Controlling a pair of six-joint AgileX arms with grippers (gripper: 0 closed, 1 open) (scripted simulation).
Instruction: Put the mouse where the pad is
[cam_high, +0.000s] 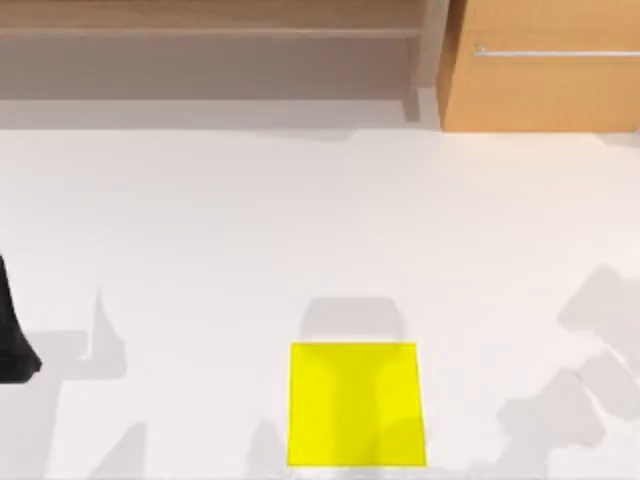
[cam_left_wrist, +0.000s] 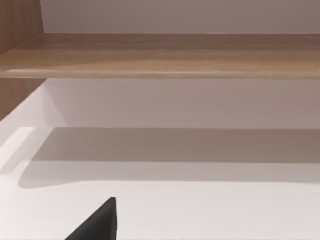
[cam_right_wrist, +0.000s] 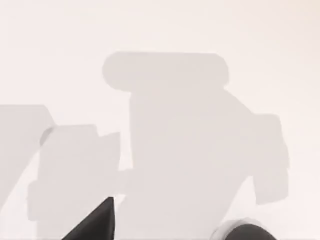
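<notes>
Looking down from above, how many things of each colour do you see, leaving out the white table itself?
Yellow: 1, the pad, near the front edge.
Black: 1, part of the left arm, at the table's left edge.
Wood brown: 2, a shelf and a cabinet at the back.
Total: 4

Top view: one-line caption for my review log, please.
Flat bright yellow square pad near the white table's front edge; wooden cabinet behind.

no legible txt, labels, nos.
</notes>
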